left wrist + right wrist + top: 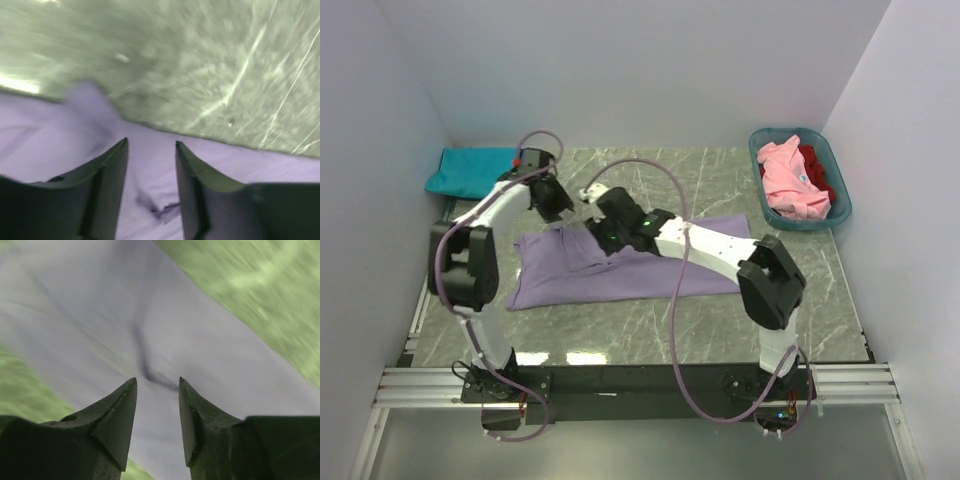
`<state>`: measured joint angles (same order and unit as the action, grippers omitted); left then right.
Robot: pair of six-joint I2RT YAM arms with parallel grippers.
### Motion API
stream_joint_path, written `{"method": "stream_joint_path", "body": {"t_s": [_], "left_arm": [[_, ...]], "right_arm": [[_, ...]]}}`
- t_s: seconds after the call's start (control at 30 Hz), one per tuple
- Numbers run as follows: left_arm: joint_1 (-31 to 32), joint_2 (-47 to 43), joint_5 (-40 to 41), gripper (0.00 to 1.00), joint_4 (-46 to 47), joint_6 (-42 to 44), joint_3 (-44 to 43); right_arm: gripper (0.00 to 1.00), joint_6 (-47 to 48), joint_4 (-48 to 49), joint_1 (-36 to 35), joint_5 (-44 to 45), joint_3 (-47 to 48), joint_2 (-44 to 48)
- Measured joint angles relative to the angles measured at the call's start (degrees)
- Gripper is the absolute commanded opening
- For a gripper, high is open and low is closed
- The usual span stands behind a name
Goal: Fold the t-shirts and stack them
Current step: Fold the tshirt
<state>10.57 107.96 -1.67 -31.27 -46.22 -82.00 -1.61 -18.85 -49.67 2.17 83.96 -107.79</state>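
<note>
Across the grey-green marbled table (720,330), the large lavender-purple soft cloth t-shirt (620,275) is lying spread but rumpled directly beneath both sets of fingers. The folding seems to be only beginning, so the next move is calling for a pinch on an edge and a carry across the body. The left gripper (151,142) is hovering with fingers spread and empty, the shirt's edge lying just ahead of its tips, while the right gripper (157,380) is likewise standing spread, a dark crease running up to its gap.
</note>
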Motion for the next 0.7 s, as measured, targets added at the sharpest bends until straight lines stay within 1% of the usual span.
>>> {"method": "stream_joint_path", "body": {"t_s": [0.03,0.1,0.13,0.2,0.23,0.33,0.47,0.7], "left_arm": [[-1.18,-1.73,0.17,0.56,-0.31,0.07,0.98],[-4.35,-6.12,1.11,0.61,-0.28,0.5,3.54],[-5.79,-8.09,1.68,0.67,-0.31,0.59,4.85],[-8.94,-12.87,3.34,0.74,-0.07,1.49,8.35],[-10.14,-15.19,4.26,0.79,0.0,1.75,10.32],[-11.76,-21.27,6.67,0.86,-0.37,2.73,16.0],[-12.15,-26.23,9.16,0.87,-0.61,3.87,21.86],[-12.17,-30.4,11.98,0.86,-0.31,5.31,28.3]], "right_arm": [[0.43,0.02,-0.15,-1.14,-0.2,2.14,-1.29],[0.41,0.11,0.0,-3.56,-1.03,6.25,-4.28],[0.39,0.17,-0.02,-4.59,-1.53,8.15,-5.84],[0.39,0.2,0.0,-6.34,-2.51,10.78,-8.5],[0.39,0.22,-0.52,-7.21,-2.97,12.22,-9.94],[0.39,0.31,-1.38,-8.83,-3.98,16.26,-14.34],[0.39,0.48,-3.02,-9.46,-3.76,20.52,-19.39],[0.38,0.63,-4.35,-9.73,0.42,22.1,-23.82]]}}
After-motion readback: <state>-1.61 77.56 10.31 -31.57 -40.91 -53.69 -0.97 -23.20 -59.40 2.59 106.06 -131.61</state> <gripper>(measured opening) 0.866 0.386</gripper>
